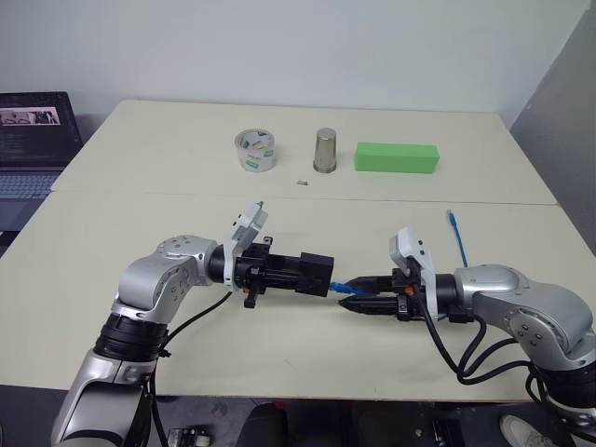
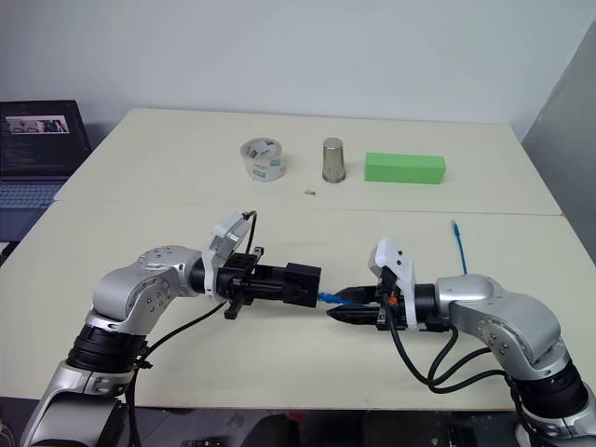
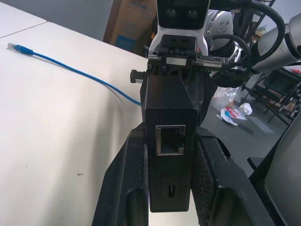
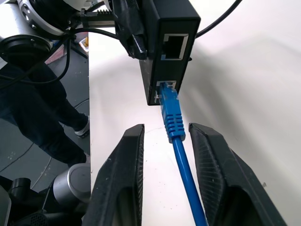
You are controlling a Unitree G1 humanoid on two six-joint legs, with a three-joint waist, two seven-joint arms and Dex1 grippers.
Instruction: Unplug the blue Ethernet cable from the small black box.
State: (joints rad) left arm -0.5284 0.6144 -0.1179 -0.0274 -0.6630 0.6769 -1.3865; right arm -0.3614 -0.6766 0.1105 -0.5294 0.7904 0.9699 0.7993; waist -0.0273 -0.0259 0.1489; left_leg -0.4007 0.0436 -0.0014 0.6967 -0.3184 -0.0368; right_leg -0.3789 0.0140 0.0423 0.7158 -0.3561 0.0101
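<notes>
The left gripper (image 1: 300, 272), two black fingers pointing toward the other arm, is clamped on the small flat matte black box (image 1: 315, 272) and holds it up off the pale tabletop (image 1: 140, 223); in the left wrist view the fingers (image 3: 123, 188) press the box's two sides, and an empty port faces the camera. The thin bright blue Ethernet cable (image 4: 176, 141) has its blue-booted plug in the lower port of the box's far face; how deep it sits is hard to tell, since the socket is shadowed. The right gripper (image 4: 174, 155) faces the box with its fingers apart, one on each side of the cable just behind the plug; neither pad visibly touches it. Behind this gripper the cable is hidden by the arm; its free end (image 1: 456, 233) lies on the table beyond the right wrist. Well past both grippers stand a clear tape roll (image 1: 255, 150), a metal cup (image 1: 325, 150) and a long green block (image 1: 396, 157).
</notes>
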